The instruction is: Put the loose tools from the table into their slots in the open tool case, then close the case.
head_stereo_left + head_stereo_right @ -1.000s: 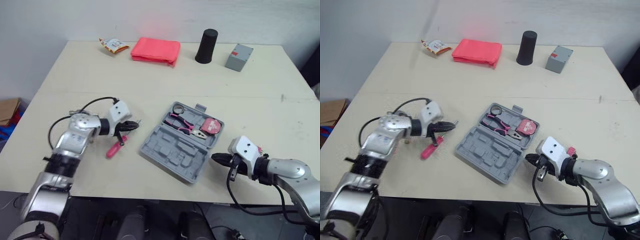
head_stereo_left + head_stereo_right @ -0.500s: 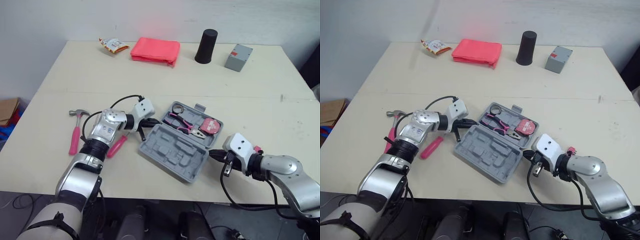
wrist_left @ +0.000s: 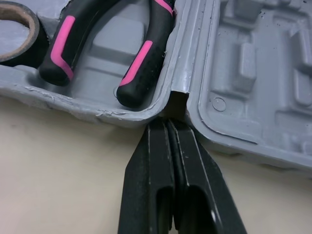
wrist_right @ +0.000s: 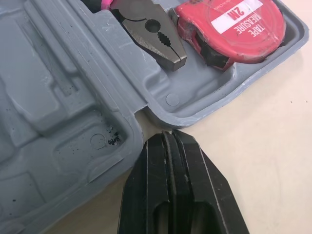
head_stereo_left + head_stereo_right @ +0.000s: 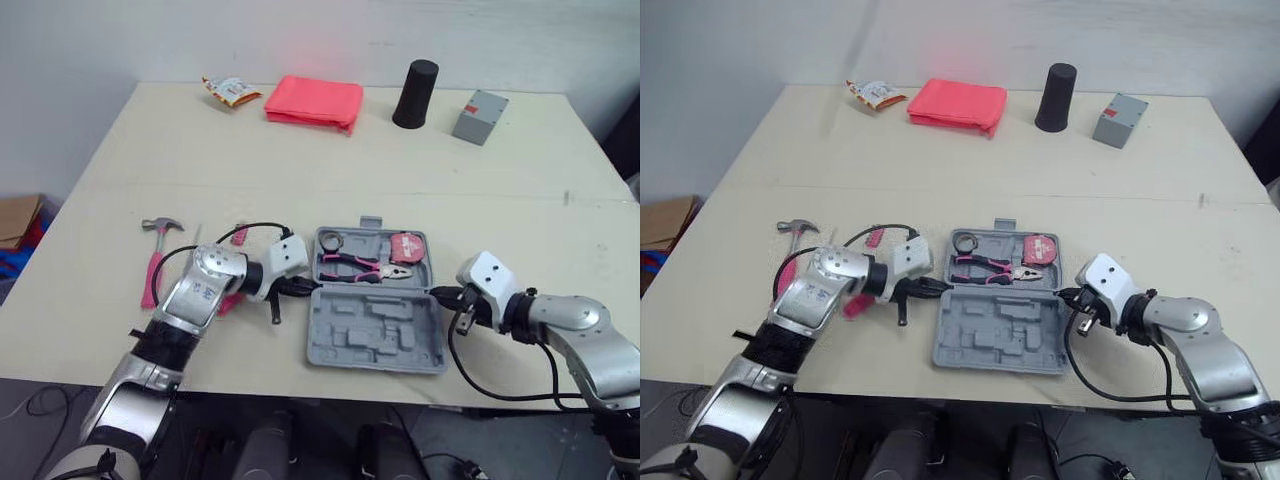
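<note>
Beige surface (image 5: 300,150) | open grey tool case (image 5: 375,320) at front centre, pliers (image 5: 360,265) and tape measure (image 5: 405,247) seated | left tool (image 3: 168,127) and right tool (image 4: 168,141) both clenched, tips at opposite hinge notches | hammer (image 5: 153,258) loose at left: likely rigid, head-heavy; grasp handle near head.

Plain lab-like test room: bare white wall (image 5: 100,40), beige worktable (image 5: 300,160), cardboard box (image 5: 15,220).

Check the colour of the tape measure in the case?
The tape measure is red with a white label and black trim. It shows best in the right wrist view.
</note>
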